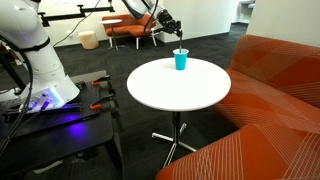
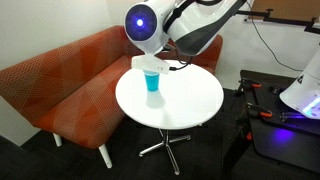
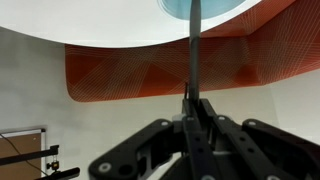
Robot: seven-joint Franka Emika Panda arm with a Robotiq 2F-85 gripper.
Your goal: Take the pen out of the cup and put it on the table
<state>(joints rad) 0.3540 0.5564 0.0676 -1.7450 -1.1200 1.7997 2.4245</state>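
Clearly, the black pincer (image 3: 195,98) is clamped tight around the thin dark pen (image 3: 193,50), which runs straight toward twelve o'clock to the tapered teal cup (image 3: 200,7) on the round white worktop (image 1: 180,95)

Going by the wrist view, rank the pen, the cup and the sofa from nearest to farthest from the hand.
1. Pen: gripped in the hand.
2. Cup: at the pen's far end, on the table.
3. Sofa: beyond the table's edge.
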